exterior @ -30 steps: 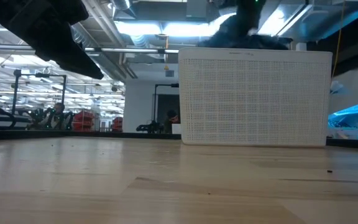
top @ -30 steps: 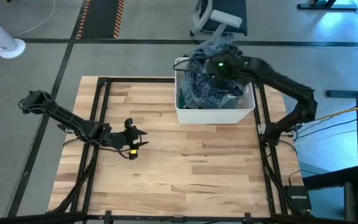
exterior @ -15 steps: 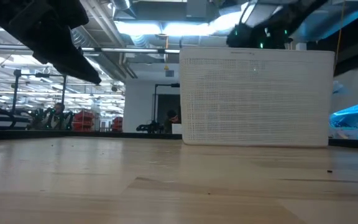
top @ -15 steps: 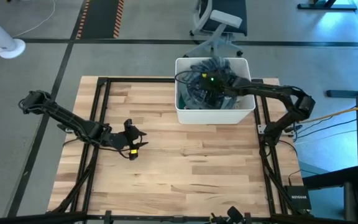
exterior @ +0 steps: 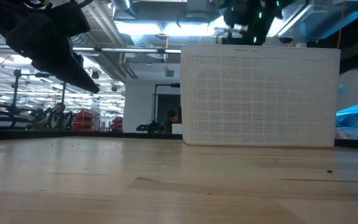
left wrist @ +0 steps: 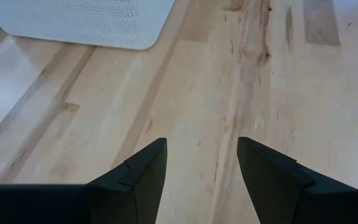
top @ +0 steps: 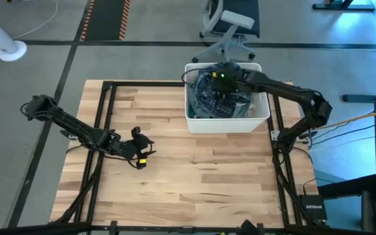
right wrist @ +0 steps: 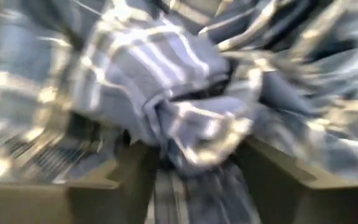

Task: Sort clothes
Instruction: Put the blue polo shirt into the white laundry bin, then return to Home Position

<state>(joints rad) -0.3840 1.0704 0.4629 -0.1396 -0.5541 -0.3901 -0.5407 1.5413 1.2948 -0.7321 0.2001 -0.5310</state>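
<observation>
Over the white bin [top: 227, 123] at the far edge of the bench [top: 194, 176], the right end effector [top: 219, 79] hangs above a heap of dark blue plaid clothes [top: 215, 98] that fills the container. Its wrist view shows two dark fingers [right wrist: 104, 186] spread apart with a fold of the plaid cloth [right wrist: 185, 118] lying between and ahead of them; motion blur makes it impossible to tell whether they touch the fabric. From there the right arm [top: 292, 101] runs across the bin's right side to its base at the bench's right edge.

The left end effector [top: 140, 149] hovers over bare wood on the bench's left half, well apart from the bin, fingers [left wrist: 138, 180] held wide with nothing between them. Its arm stretches back toward the bench's left edge.

Pale butcher-block planks make up the bench top, framed by black rails. Grey floor with dark lines surrounds it; an office chair [top: 230, 23] stands just beyond the bin and a white fan base [top: 8, 47] sits on the floor at far left. At bench height, the bin's perforated wall [exterior: 260, 99] fronts a long hall with ceiling ducts and strip lights.
</observation>
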